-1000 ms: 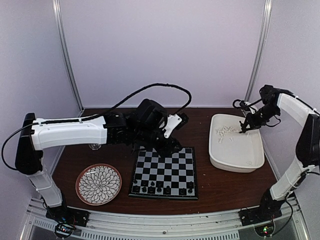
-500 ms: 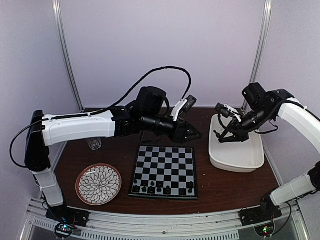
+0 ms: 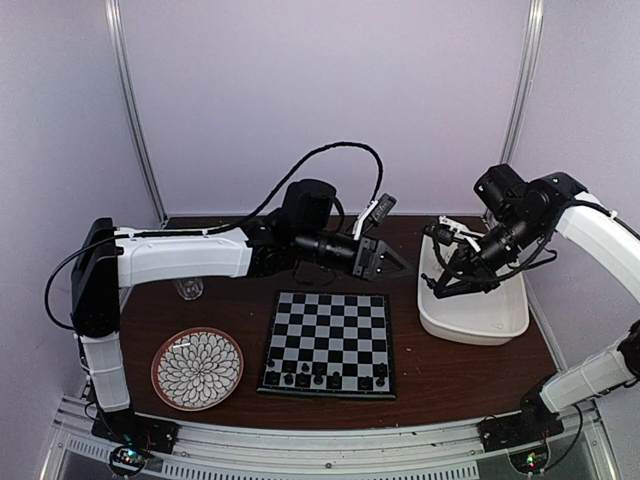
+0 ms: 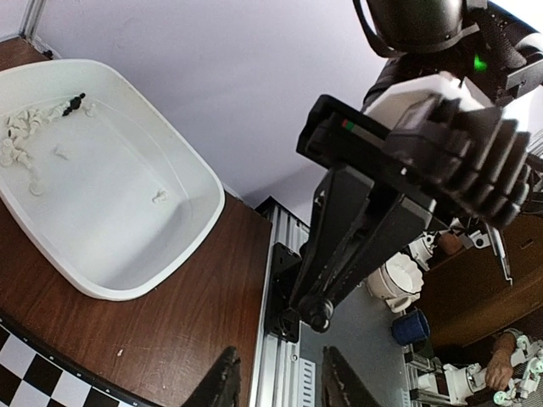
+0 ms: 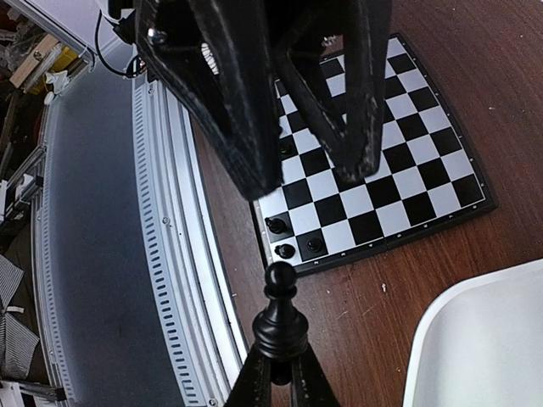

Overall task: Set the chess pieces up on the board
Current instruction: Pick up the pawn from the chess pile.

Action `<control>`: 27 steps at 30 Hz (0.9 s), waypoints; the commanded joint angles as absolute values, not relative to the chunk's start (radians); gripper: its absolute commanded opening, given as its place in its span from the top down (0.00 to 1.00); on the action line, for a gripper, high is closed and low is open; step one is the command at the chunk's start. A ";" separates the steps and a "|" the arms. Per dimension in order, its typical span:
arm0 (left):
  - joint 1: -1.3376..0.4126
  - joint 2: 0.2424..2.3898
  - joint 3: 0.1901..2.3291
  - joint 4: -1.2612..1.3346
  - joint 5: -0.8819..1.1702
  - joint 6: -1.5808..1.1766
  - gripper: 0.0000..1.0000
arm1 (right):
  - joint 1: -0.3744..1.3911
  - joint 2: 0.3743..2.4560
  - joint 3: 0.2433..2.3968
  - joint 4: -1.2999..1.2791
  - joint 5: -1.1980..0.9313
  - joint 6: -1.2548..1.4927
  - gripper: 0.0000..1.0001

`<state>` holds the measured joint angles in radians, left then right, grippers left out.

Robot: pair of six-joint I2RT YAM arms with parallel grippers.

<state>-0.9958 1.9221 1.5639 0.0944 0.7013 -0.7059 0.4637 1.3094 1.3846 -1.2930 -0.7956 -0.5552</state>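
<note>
Mostly white chess pieces (image 4: 21, 140), plus one black piece (image 4: 75, 103), lie in the tub (image 4: 119, 229).

The board (image 3: 328, 345) lies flat on the dark wooden surface (image 3: 450, 375), black and pale grey checkers inside a thin dark rim, with several small black pieces (image 3: 303, 380) standing upright in its two nearest rows. Small white pieces (image 4: 19, 140) lie heaped at one end of a white tub (image 4: 204, 216), a few scattered singly, a stray black piece (image 4: 76, 102) beside the heap. A knob-topped black piece (image 5: 280, 318) is pinched by its base in the right end effector (image 5: 276, 377), off the board.
</note>
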 commanded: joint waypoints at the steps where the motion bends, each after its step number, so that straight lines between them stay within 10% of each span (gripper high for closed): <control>1: -0.998 1.949 1.609 0.138 0.772 -0.732 0.65 | 0.482 1.319 1.414 -1.313 -0.773 -0.577 0.96; 27: -1.009 2.004 1.660 0.134 0.830 -0.757 0.75 | 0.517 1.370 1.464 -1.327 -0.740 -0.588 0.96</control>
<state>-1.0042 1.9907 1.6310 0.0959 0.8059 -0.7521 0.5098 1.3693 1.4368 -1.3174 -0.7555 -0.5774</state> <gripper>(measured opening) 0.275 0.081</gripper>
